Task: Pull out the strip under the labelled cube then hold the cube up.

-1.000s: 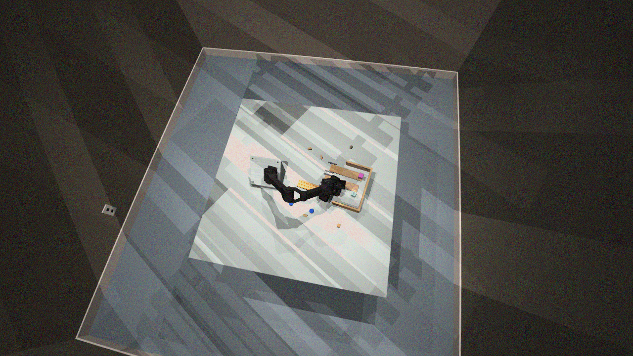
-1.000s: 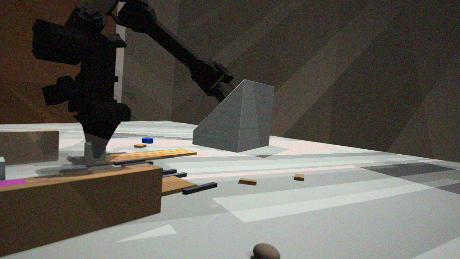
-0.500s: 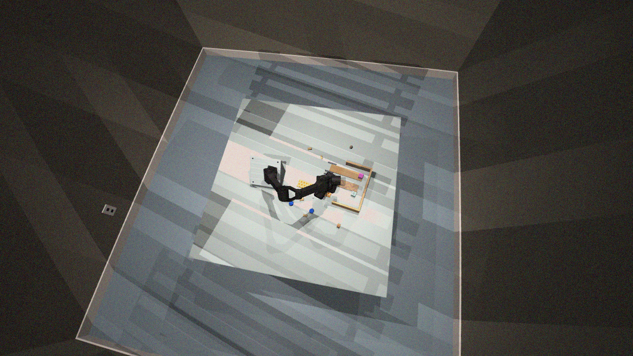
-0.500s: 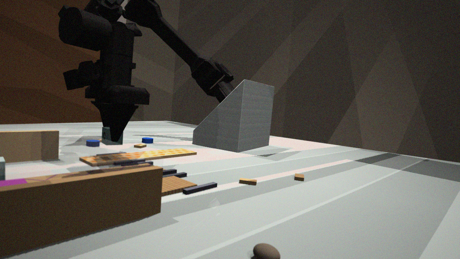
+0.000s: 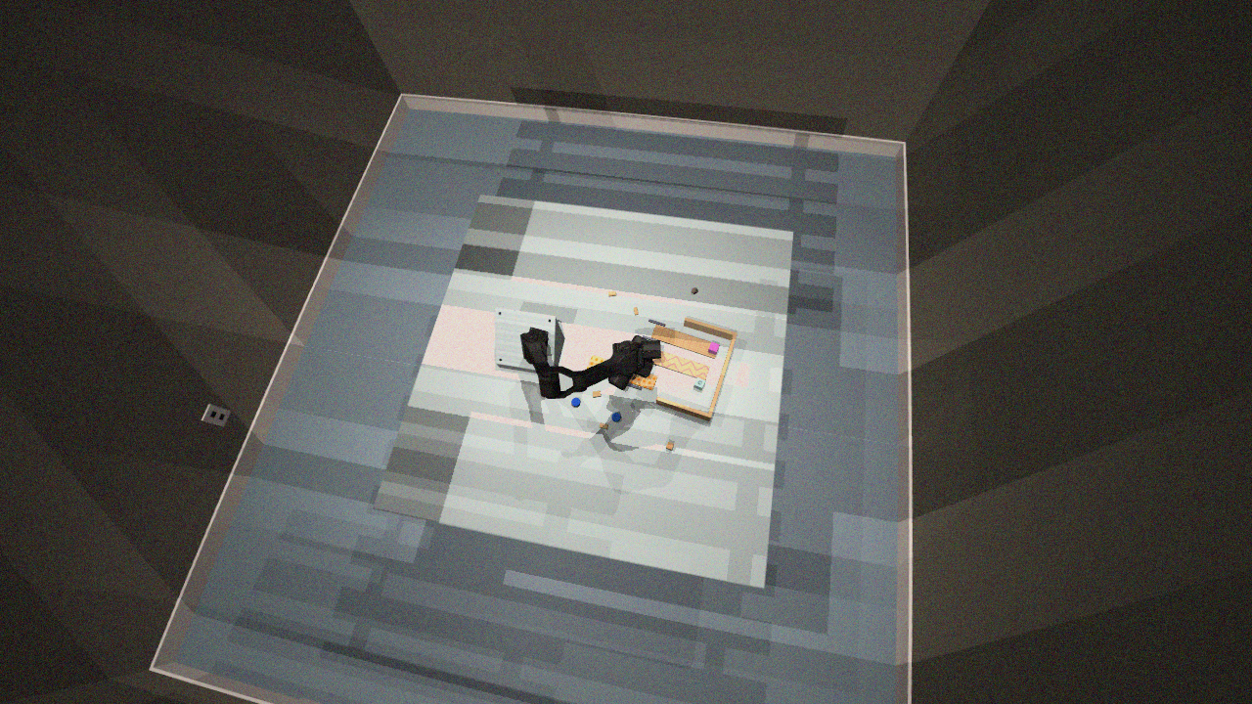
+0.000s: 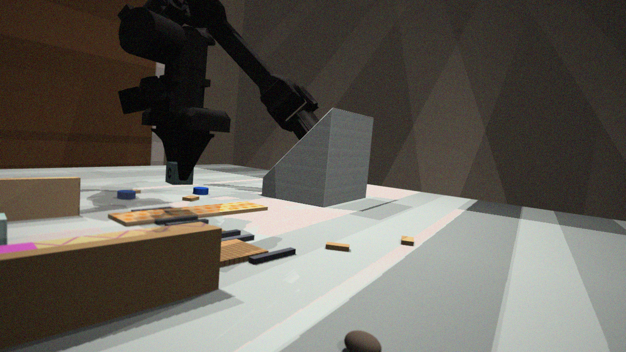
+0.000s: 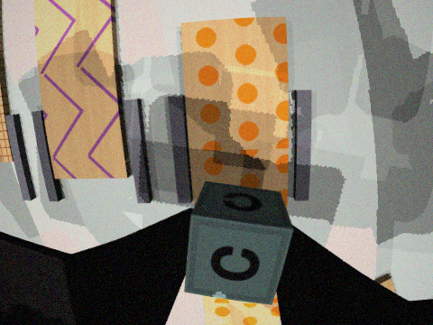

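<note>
My gripper (image 6: 181, 176) (image 7: 236, 226) is shut on the teal cube labelled C (image 6: 172, 173) (image 7: 235, 261). The cube hangs in the air above the orange-dotted strip (image 5: 645, 381) (image 6: 188, 213) (image 7: 245, 106), not touching it. The dotted strip lies flat, pulled out of the wooden frame (image 5: 723, 376) (image 6: 109, 280) towards the arm's base, between dark rails (image 7: 180, 149) (image 7: 303, 144). The purple zigzag strip (image 5: 687, 364) (image 7: 81, 90) lies beside it, partly inside the frame. A grid-patterned strip (image 5: 687, 340) (image 6: 240, 251) lies farther over. In the top view the arm hides the held cube.
Another teal cube (image 5: 699, 384) and a magenta block (image 5: 713, 348) are inside the frame. Two blue discs (image 5: 575, 402) (image 5: 616, 418) (image 6: 125, 194) (image 6: 200, 190) and several small wooden pieces (image 6: 337, 246) lie around. A grey wedge block (image 6: 347, 157) stands by the arm's base. A brown lump (image 6: 362, 341) lies apart.
</note>
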Controlling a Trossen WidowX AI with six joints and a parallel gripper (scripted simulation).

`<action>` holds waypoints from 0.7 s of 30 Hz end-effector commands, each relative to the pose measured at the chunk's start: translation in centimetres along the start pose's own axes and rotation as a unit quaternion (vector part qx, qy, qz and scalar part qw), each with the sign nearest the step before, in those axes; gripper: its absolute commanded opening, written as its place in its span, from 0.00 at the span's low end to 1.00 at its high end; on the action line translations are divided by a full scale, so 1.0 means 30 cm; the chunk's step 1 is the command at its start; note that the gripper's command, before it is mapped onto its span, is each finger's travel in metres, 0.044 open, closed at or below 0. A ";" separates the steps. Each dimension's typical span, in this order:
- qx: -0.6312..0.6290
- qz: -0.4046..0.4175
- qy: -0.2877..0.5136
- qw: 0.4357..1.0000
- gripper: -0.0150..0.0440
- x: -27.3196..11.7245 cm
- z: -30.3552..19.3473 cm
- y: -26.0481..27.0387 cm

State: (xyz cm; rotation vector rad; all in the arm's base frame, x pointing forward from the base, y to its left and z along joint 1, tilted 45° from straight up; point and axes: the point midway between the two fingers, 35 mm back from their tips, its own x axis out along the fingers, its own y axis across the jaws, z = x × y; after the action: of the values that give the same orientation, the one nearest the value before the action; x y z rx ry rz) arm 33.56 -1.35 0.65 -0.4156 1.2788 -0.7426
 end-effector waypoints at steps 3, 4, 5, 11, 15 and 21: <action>0.002 0.001 0.002 1.000 0.25 0.002 -0.079 -0.018; 0.002 0.001 0.002 1.000 0.25 0.002 -0.090 -0.020; 0.002 0.001 0.002 1.000 0.25 0.002 -0.096 -0.022; 0.002 0.002 0.002 1.000 0.25 -0.047 -0.096 -0.020; 0.002 0.002 0.002 1.000 0.25 -0.115 -0.097 -0.021; 0.002 0.002 0.002 1.000 0.25 -0.118 -0.097 -0.021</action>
State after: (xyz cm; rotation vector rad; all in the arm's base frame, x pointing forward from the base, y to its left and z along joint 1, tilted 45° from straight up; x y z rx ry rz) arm 30.26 0.95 2.58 -0.4181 1.2804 -0.7376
